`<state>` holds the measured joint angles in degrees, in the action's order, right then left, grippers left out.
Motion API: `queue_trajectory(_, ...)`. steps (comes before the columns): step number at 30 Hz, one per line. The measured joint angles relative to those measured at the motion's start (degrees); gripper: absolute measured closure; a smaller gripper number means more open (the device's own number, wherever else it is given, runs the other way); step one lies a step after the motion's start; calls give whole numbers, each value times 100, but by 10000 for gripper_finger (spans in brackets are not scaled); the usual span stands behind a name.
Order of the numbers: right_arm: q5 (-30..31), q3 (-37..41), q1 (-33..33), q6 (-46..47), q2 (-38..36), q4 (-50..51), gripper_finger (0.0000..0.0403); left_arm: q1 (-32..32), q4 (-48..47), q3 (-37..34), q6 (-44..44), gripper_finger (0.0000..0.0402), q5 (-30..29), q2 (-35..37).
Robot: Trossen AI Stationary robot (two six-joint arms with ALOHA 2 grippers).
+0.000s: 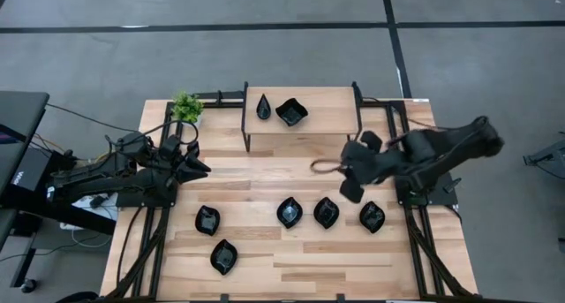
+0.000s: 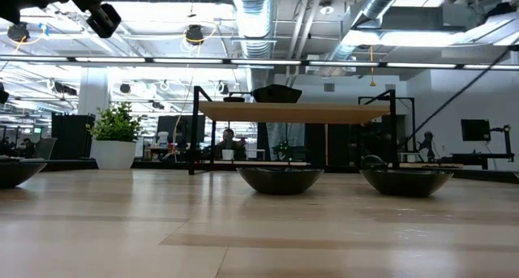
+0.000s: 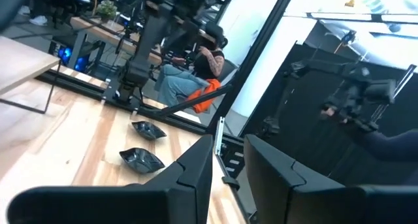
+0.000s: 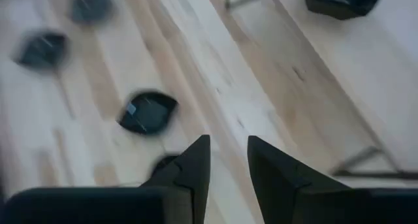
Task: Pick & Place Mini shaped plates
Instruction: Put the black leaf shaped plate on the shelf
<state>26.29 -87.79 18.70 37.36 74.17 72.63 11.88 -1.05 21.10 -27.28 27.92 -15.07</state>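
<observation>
The right gripper (image 1: 351, 183) hung above the pale, striped-grain wooden table (image 1: 291, 272), just off the near right leg of the raised shelf (image 1: 327, 117). In the right wrist view its two dark, wedge-shaped fingers (image 4: 196, 165) stood a narrow gap apart with nothing between them, only bare planks beyond the tips. Directly ahead and below that gripper lay a row of three mini shaped plates (image 1: 326, 212), glossy black and leaf-like with pointed ends; the nearest one sat just in front of the fingertips. Farther to the gripper's left, two more of the same black dishes rested on the table, both leaf-like with pointed ends (image 1: 223, 256).

On the shelf, a thin wooden board on a black metal frame, sat a narrow teardrop dish (image 1: 263, 107) and a wavy-edged square dish (image 1: 291, 112), both beyond the right gripper and to its left.

The left gripper (image 1: 196, 169) waited over the table's left edge, well apart from every dish. Its blunt dark fingers (image 3: 196, 175) were likewise slightly parted and held nothing. A small green potted plant (image 1: 186, 107) in a white pot stood just behind it at the table's far corner.

In the room beyond the table, a seated person (image 3: 196, 74) showed in the left wrist view.
</observation>
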Motion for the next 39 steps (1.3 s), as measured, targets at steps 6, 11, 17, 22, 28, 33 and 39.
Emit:
queue_trajectory(6, 100, 2219, 35, -24, -1585, -2427, 306, 1, 263, 0, -530, 311, 2, 0)
queue_trajectory(11, 80, 3814, 42, -197, -2637, -4334, 306, 2, 763, 0, -904, 311, 4, 0)
queue_trajectory(17, -97, 5290, 42, -1153, -3556, -6698, 306, 2, 1299, 7, -1159, 311, 9, -39)
queue_trajectory(22, -183, 6127, 42, -1419, -4218, -7512, 306, 0, 1269, 28, -1489, 311, 249, -328)
queue_trajectory(28, -202, 6997, 39, -1575, -4961, -8418, 306, 0, 1260, 695, -1519, 311, 822, -1173)
queue_trajectory(33, -93, 7564, 36, -1791, -5522, -9207, 306, 0, 585, 1742, -1485, 311, 1644, -2227)
queue_trajectory(39, -42, 7813, 35, -1753, -5975, -9261, 306, -152, -2384, 2324, -2005, 311, 1452, -3536)
